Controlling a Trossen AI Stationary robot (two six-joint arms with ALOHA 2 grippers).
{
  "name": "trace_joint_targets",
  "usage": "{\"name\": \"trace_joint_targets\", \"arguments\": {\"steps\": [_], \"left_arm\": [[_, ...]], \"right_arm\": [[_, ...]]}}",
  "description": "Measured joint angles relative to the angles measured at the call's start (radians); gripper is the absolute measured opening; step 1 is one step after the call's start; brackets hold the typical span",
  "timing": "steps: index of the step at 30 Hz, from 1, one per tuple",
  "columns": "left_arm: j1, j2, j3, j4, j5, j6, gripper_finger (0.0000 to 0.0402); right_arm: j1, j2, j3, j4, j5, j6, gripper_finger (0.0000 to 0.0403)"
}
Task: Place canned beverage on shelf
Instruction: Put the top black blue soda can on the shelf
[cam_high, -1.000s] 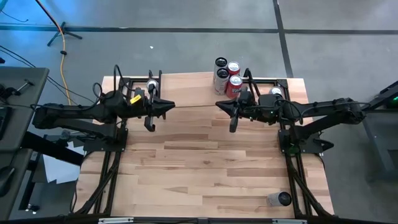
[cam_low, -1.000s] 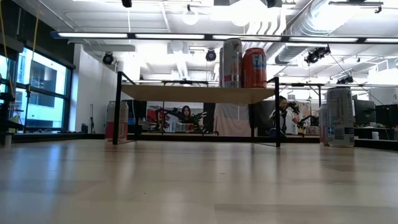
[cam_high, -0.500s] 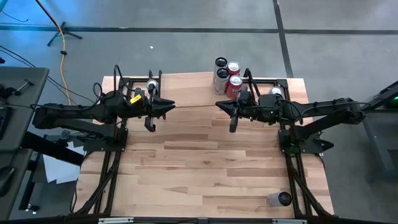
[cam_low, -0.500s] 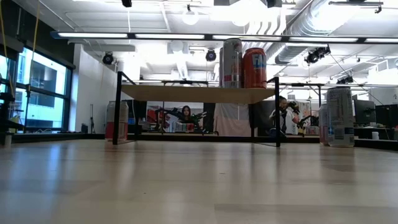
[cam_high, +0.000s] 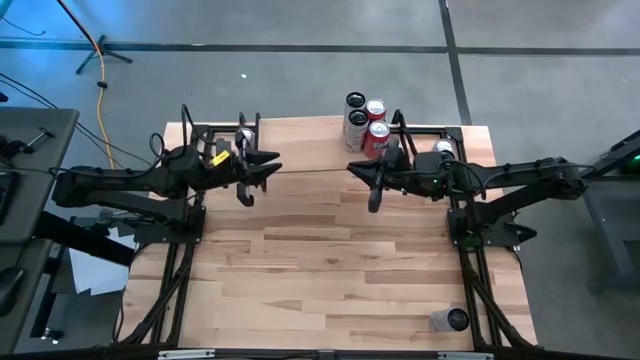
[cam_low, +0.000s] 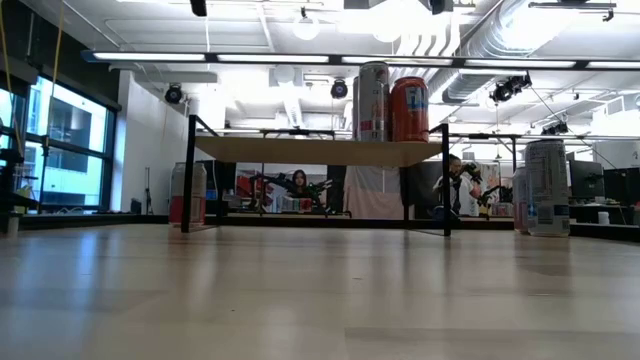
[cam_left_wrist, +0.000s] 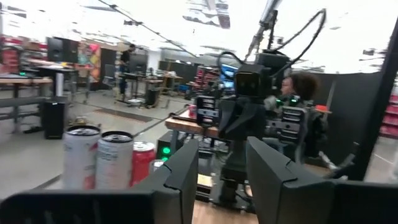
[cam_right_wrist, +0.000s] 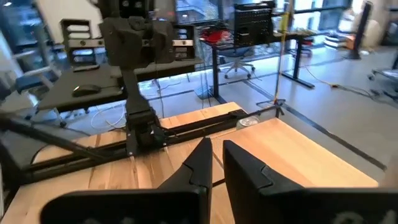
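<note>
Four upright cans (cam_high: 364, 122) stand clustered on the shelf (cam_high: 300, 145), whose long wood top runs across the table's (cam_high: 330, 270) far edge. Another can (cam_high: 449, 320) sits alone at the near right corner of the table, upright. Both arms hang above the shelf, facing each other. The left gripper (cam_high: 262, 173) has its fingers spread apart, holding nothing; the right gripper (cam_high: 358, 171) shows a narrow gap between its fingers, also empty.

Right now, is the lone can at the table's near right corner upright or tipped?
Upright: the can stands on the table.
</note>
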Motion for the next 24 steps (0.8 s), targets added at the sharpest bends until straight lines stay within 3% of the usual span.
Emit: {"name": "trace_joint_targets", "arguments": {"steps": [5, 16, 20, 24], "left_arm": [[0.0, -0.01, 0.0, -0.007, -0.036, -0.005, 0.0133], [0.051, -0.082, 0.002, -0.084, 0.002, -0.143, 0.0267], [0.056, -0.087, 0.002, -0.097, 0.023, -0.157, 0.0305], [0.056, -0.089, 0.002, -0.1, 0.024, -0.148, 0.0328]], "right_arm": [[0.0, 0.0, 0.0, 0.012, 0.074, 0.072, 0.0093], [0.0, 0.0, 0.0, -0.028, 0.144, 0.176, 0.0332], [0.0, 0.0, 0.0, -0.032, 0.135, 0.206, 0.0374], [0.0, 0.0, 0.0, -0.032, 0.132, 0.218, 0.0384]]}}
